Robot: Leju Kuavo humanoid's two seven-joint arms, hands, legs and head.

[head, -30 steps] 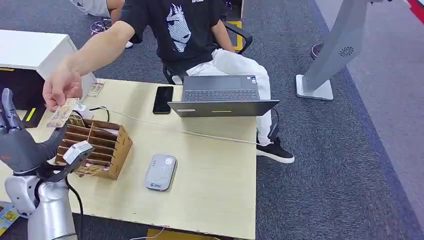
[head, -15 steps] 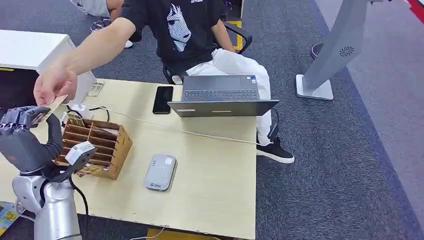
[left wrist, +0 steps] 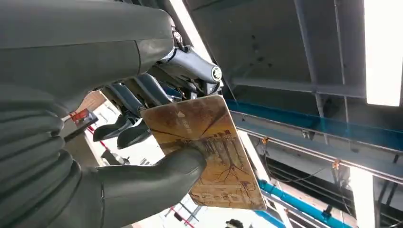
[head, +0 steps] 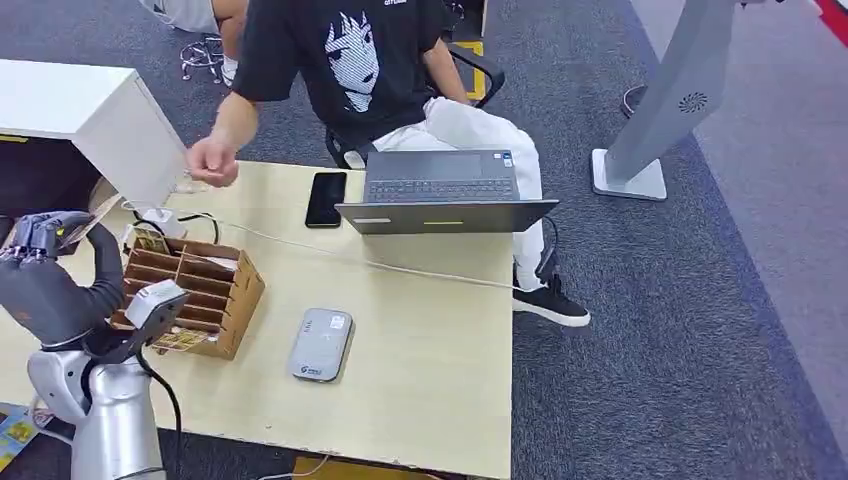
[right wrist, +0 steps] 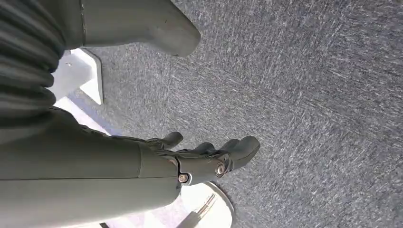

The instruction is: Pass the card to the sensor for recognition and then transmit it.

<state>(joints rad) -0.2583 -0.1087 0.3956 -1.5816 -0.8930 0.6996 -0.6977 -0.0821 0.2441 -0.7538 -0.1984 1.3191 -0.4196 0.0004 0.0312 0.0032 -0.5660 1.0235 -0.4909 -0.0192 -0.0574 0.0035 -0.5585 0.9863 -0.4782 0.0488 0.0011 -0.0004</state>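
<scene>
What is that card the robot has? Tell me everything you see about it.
The card is a thin, flat rectangle with rounded corners, tan and brown, printed with what looks like bare branching trees. The left hand holds it raised above the table, thumb pressed on one face and dark fingers behind. Its far end sticks out free, touching nothing else.

The card (left wrist: 209, 152) is a brown and yellow one with thin dark lines on it like tree branches. The left hand (head: 45, 270) holds it, with the thick thumb pressed on its face and the dark fingers behind it. From the head view it sits at about 9 o'clock. The sensor (head: 322, 344) is a flat grey box with round corners, lying on the surface (head: 420, 340) at about 7 o'clock.
</scene>
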